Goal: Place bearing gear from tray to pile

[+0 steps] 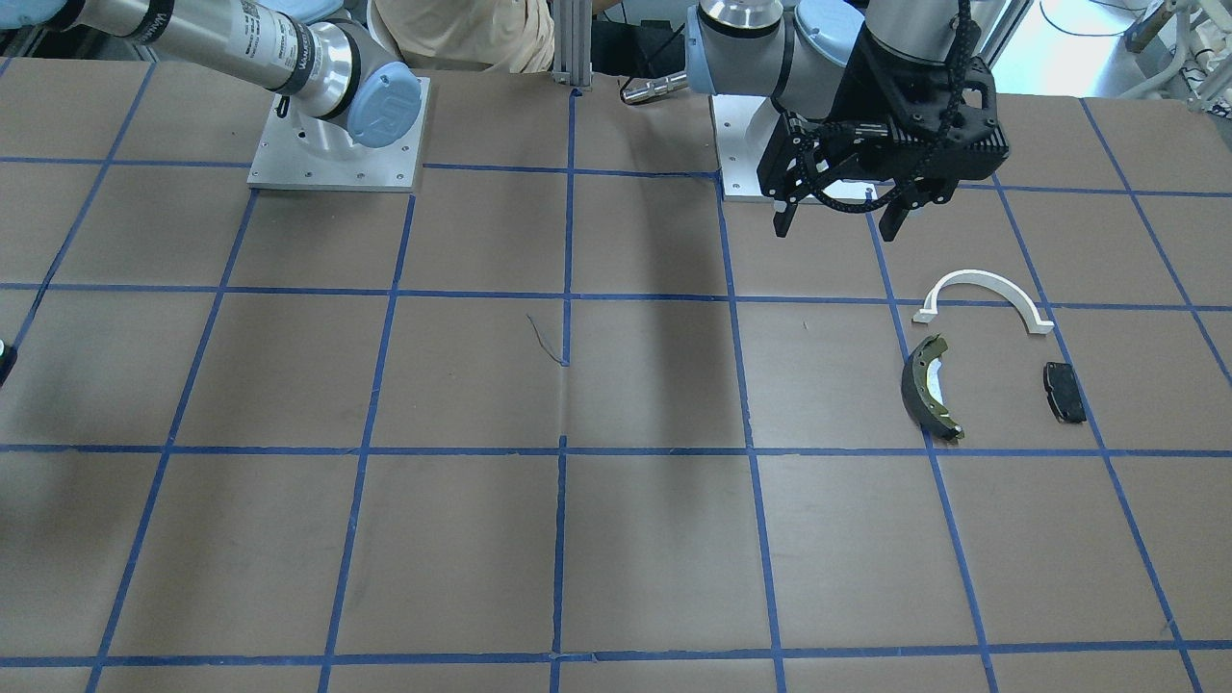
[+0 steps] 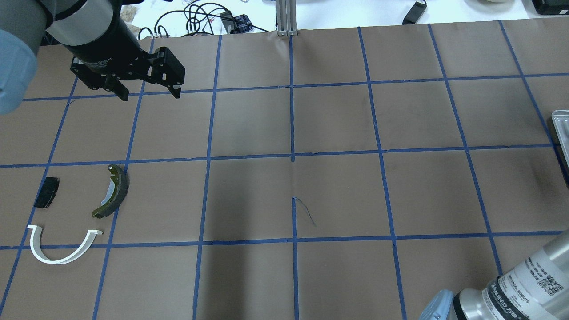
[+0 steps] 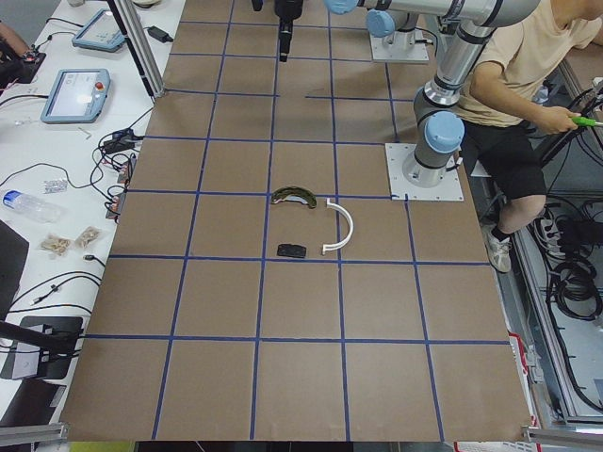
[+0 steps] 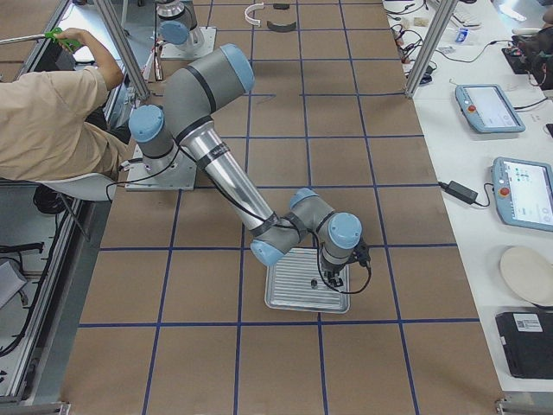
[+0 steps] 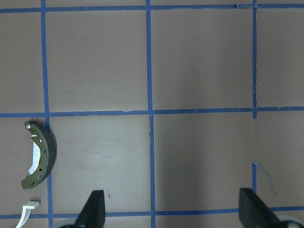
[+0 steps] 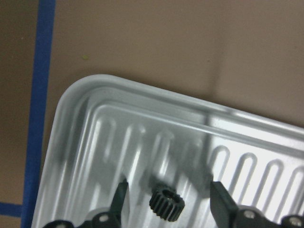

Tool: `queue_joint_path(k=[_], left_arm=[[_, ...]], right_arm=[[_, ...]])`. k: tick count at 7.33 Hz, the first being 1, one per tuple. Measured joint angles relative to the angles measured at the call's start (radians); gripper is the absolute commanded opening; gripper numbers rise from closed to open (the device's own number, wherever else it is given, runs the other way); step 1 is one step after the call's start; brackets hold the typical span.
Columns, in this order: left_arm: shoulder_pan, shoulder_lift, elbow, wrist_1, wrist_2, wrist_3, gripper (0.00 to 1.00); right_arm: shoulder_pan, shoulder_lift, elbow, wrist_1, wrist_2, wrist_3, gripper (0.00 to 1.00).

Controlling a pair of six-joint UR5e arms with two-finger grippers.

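Brown tabletop gridded with blue tape. The gear lies in the tray between the right hand's spread fingers, untouched; the left hand hangs spread, empty.

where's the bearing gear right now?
The bearing gear lies on the tray, near the middle, between the fingers of the open right gripper, in the right wrist view.
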Motion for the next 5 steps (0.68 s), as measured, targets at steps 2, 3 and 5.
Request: queue_joint_path(k=[2, 3, 5], left_arm=[[0.000, 0.000, 0.000, 0.000, 0.000, 0.000, 1.00], [0.000, 0.001, -0.001, 0.000, 0.000, 0.000, 1.00], [0.000, 0.001, -0.001, 0.000, 0.000, 0.000, 1.00]], right_arm=[[0.000, -0.003, -0.001, 0.000, -0.001, 0.000, 0.17], [0.000, -0.005, -0.001, 0.000, -0.001, 0.000, 0.06], [0.000, -0.012, 0.000, 0.010, -0.002, 0.001, 0.00]])
